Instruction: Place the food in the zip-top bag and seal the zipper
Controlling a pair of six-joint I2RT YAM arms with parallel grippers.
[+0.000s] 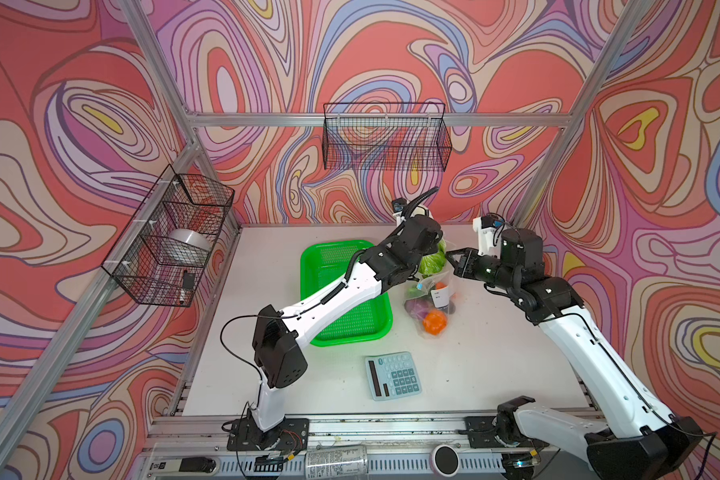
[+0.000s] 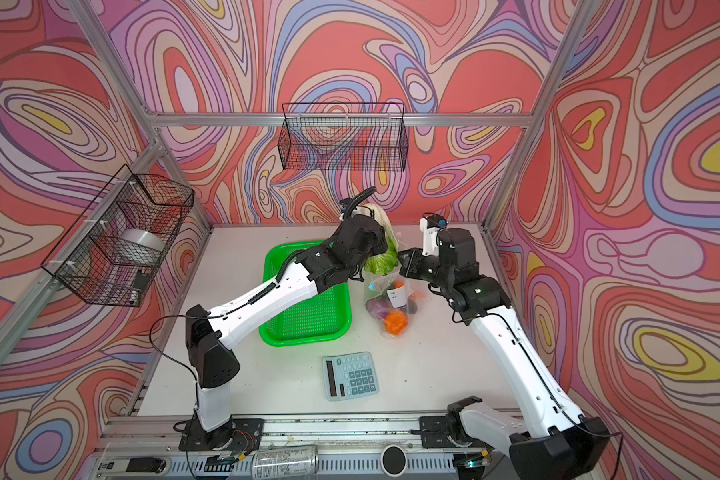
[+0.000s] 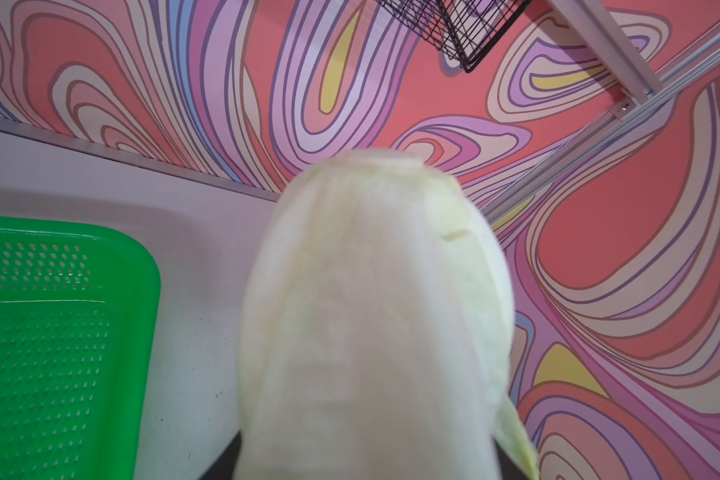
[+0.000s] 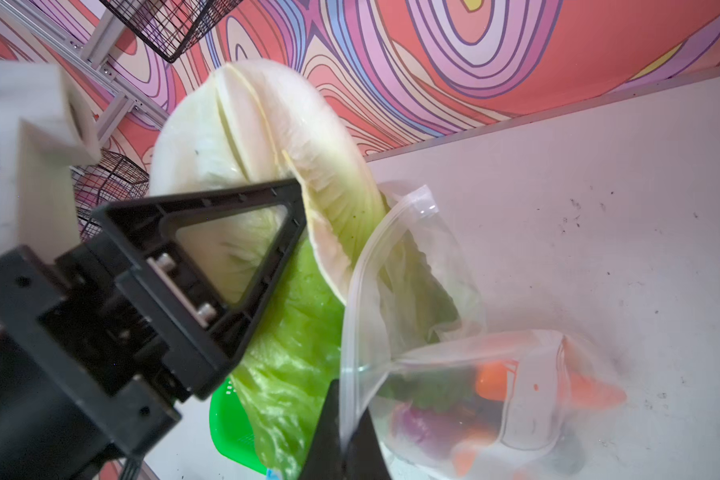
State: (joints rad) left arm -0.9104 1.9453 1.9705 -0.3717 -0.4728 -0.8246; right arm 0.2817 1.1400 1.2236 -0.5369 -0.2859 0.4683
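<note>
The napa cabbage hangs leaf-end down at the mouth of the zip-top bag, clamped mid-body by the left gripper. It appears heavy and bulky, with pliant leaves, so grip the firmer white body. The right gripper pinches the bag's mouth edge, and the film looks thin and slippery. Inside the bag: pumpkin and purple onion. The green basket shows no food.

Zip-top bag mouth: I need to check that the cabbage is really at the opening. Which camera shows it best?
The right wrist view: the zip-top bag's mouth gapes close up, with the cabbage leaf-end at it. Both top views show the bag small, its mouth mostly hidden behind the left arm. The left wrist view shows the cabbage but no bag.
</note>
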